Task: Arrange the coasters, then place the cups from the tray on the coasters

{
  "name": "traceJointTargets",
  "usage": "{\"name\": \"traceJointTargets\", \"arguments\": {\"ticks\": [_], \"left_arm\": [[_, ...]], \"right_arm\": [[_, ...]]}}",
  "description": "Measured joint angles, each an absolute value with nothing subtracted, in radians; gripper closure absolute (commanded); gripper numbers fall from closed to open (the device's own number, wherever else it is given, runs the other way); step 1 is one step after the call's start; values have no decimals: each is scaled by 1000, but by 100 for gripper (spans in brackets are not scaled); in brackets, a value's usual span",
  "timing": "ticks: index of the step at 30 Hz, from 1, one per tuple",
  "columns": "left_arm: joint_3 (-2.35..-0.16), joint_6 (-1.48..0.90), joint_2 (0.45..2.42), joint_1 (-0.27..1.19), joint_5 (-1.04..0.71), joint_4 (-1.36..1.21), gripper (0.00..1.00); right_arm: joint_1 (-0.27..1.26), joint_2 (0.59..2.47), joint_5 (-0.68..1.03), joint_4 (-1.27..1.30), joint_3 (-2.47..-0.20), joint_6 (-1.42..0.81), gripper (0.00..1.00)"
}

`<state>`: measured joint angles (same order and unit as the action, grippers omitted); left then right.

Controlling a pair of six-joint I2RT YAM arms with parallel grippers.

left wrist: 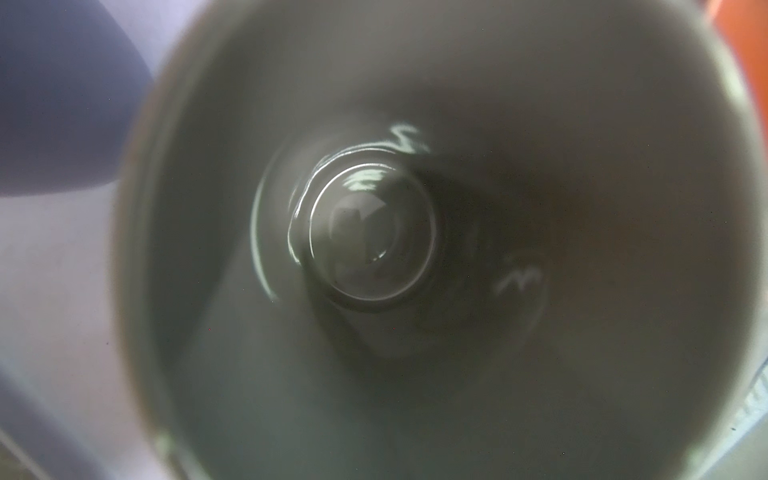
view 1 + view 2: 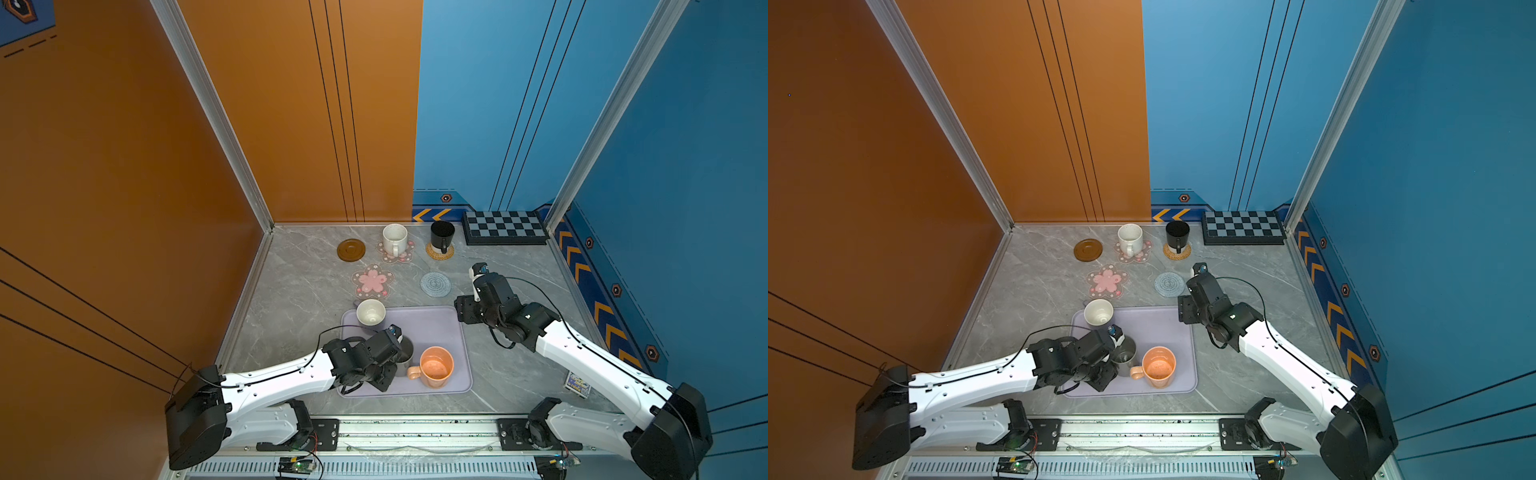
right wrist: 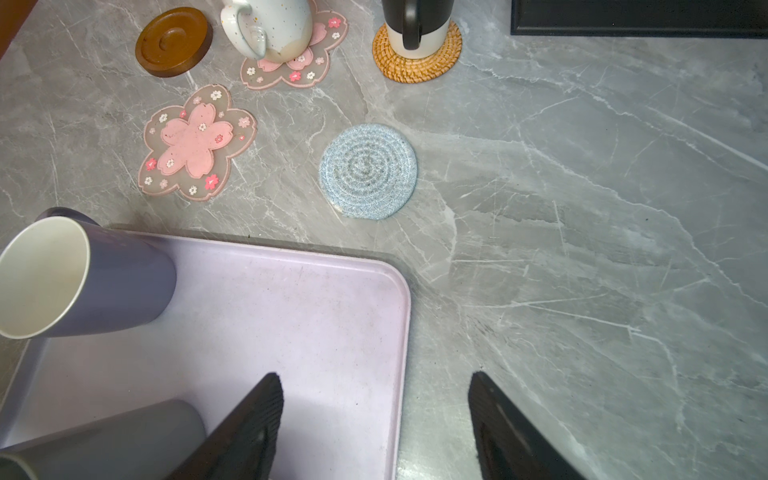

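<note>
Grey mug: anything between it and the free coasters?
Partly. The lavender mug stands at the tray's far left corner, on or close to the straight line from the grey mug to the empty pink flower coaster. Toward the grey-blue woven coaster only bare tray and table show.

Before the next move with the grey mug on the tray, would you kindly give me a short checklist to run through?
1. Hold of the left gripper on the grey mug: cannot tell; its jaws are hidden.
2. Grey mug upright on the tray: ok.
3. Room around it: not ok; the orange mug stands close, with its handle pointing towards the grey mug.
4. Bare coasters available: ok; the wooden disc, near pink flower coaster and woven coaster carry nothing.
5. The right gripper open and empty: ok.
</note>
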<state>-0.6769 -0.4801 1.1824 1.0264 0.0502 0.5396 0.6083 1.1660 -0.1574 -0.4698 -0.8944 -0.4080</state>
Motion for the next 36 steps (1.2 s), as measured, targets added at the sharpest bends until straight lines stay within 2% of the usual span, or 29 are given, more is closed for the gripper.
{"name": "traceJointTargets", "arguments": {"ticks": [10,16,24,29,36], "left_arm": [[-677,-479,1251,1024,39,527,57],[-671,-489,1257,1018,39,495,64],[-654,-502,1262,1015,39,466,65],[-638,-509,1244,1015,39,464,59],[-638,-514,1155,1015,40,463,59]], "right_arm": [[608,1173,-157,-470,-894,-412,27],[607,1173,-157,-470,-894,-417,27],[607,1173,-157,-470,-894,-419,26],[607,1173,-157,-470,-894,-421,26],[607,1173,-157,-470,-894,-423,26]]}}
